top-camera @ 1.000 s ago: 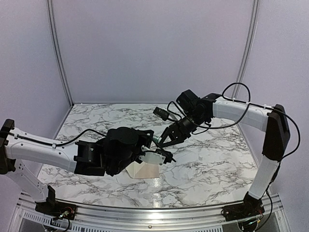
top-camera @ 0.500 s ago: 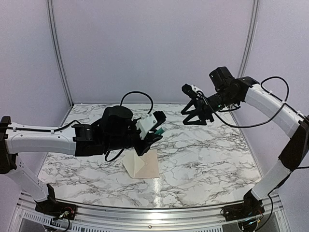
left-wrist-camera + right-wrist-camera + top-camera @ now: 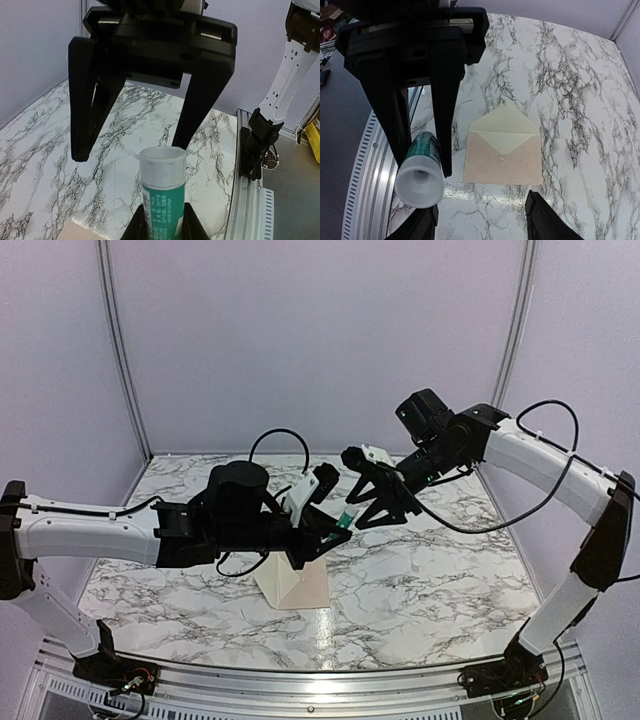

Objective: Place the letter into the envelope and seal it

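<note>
Overhead, the right fingers [image 3: 372, 508] have swung back in. Half a second ago they hung well away to the right, and now they sit spread open just beside the glue stick [image 3: 345, 519]. The left fingers [image 3: 330, 527] are clamped on the stick's body and are still holding it well above the bench [image 3: 440, 570]. This looks like the start of uncapping, so the task appears to have reached the sealing stage, with no glue applied so far. The envelope lies flat on the bench beneath the left wrist, partly hidden by that arm.

From the left wrist, the white cap [image 3: 161, 162] points straight at the open right fingers. One finger is close behind the cap and the other stands off to the side. Neither finger clearly touches the cap.

From the right wrist, the envelope lies alone with its pointed flap [image 3: 505, 120] folded open, away from the body. No separate sheet lies on the bench, so the letter is probably already tucked inside, though I cannot tell it apart from the envelope's front.

Little else is around. The left arm shades part of the envelope, and a cable loops above that wrist. The main risk is the right fingers closing off-centre on the cap.
</note>
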